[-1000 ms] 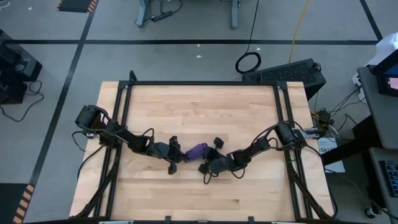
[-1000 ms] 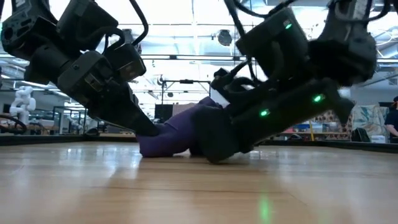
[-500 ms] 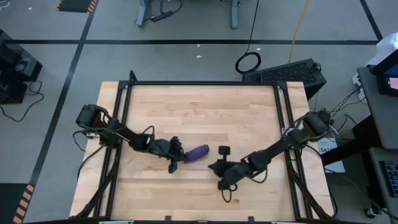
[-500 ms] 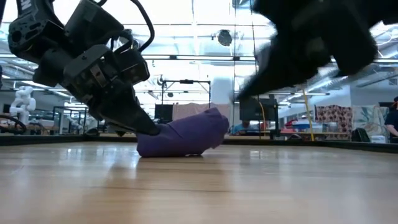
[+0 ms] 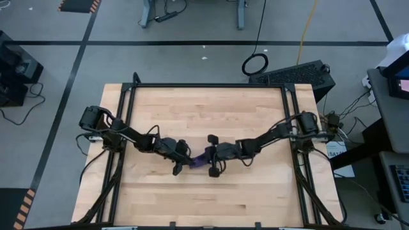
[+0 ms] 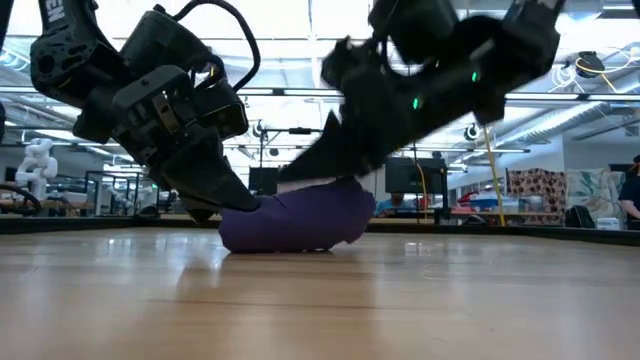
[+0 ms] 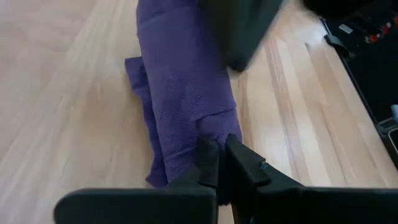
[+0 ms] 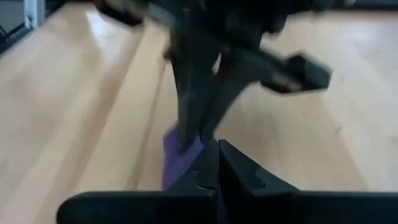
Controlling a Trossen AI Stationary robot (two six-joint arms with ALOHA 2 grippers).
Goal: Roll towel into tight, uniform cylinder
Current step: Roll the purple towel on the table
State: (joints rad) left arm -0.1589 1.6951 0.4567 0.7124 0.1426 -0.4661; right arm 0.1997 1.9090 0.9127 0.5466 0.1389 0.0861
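High view: the towel (image 5: 200, 159) lay as a small purple bundle a little below the middle of the frame, on the wooden table (image 5: 204, 108), between the two arms' tips.
Towel shape: in the low view the towel (image 6: 295, 217) sat on the tabletop as a short, lumpy roll, its right end thicker and higher than its left.
Left gripper: the left gripper (image 5: 185, 161) reached in from the left of the frame and met the towel's left end; in the low view its tip (image 6: 238, 203) pressed into that end close to the table.
Left fingers: in the left wrist view the fingers (image 7: 209, 163) were drawn together, pinching the near end of the towel (image 7: 183, 93), which ran away from them as a long purple roll with a loose layer at one side.
Right gripper: the right gripper (image 5: 208, 155) came in from the right of the frame and sat over the towel's right end; in the low view it hung tilted just above the roll.
Right fingers: in the right wrist view the fingers (image 8: 214, 163) were nearly closed; whether they gripped the purple cloth (image 8: 180, 152) ahead of them could not be told.
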